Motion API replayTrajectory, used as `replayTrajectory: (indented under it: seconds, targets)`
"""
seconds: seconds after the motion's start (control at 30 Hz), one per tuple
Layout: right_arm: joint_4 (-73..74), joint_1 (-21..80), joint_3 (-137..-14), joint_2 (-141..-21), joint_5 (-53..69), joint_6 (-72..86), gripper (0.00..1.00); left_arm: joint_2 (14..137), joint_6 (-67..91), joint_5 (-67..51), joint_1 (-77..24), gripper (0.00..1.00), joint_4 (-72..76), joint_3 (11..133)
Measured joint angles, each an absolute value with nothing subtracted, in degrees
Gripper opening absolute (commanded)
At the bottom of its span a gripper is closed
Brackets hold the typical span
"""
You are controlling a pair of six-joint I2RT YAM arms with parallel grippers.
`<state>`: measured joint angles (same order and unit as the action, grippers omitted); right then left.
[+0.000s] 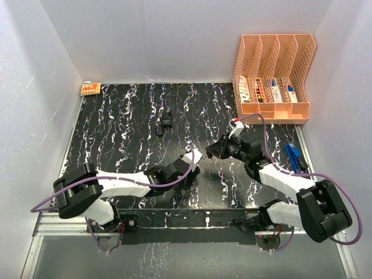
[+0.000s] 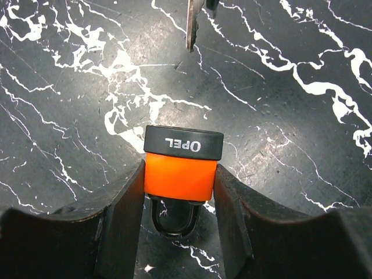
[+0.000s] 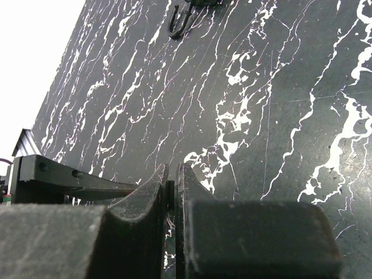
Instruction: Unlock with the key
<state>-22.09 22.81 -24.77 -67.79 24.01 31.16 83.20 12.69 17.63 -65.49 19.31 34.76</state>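
Observation:
My left gripper (image 2: pixel 180 170) is shut on an orange padlock (image 2: pixel 178 177) with a black base marked OPEL, its black shackle toward the wrist. The base faces a silver key blade (image 2: pixel 190 26) that hangs at the top of the left wrist view, a gap away from the padlock. My right gripper (image 3: pixel 172 174) is shut on the key's thin dark head (image 3: pixel 171 196). In the top view the left gripper (image 1: pixel 190 164) and right gripper (image 1: pixel 216 150) face each other at mid table, tips a short way apart.
A small black lock-like item (image 1: pixel 165 123) lies behind the grippers and also shows in the right wrist view (image 3: pixel 181 16). An orange file rack (image 1: pixel 273 75) stands back right, a blue object (image 1: pixel 295 156) at the right edge, an orange tag (image 1: pixel 90 88) back left.

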Motion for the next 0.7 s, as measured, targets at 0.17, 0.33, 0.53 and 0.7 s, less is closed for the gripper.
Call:
replayTrajectory:
  seconds: [0.17,0.33,0.53,0.7]
  targets:
    - [-22.6,22.8,-25.2,-68.4,24.4,31.1,0.00,83.6,11.6,17.6,-65.5,0.00,21.8,34.8]
    - [-22.9,22.8,-26.4,-69.8,24.9,31.2,0.00,83.5,10.9,17.7,-65.5,0.00,24.2,34.5]
    - [-23.1,22.8,-26.5,-70.1,25.1,31.6,0.00,80.2,10.4,18.0,-65.5,0.00,25.7,31.0]
    - [-23.9,23.0,-26.8,-70.9,25.1,31.8,0.00,77.9,9.8,18.0,-65.5,0.00,27.0,30.1]
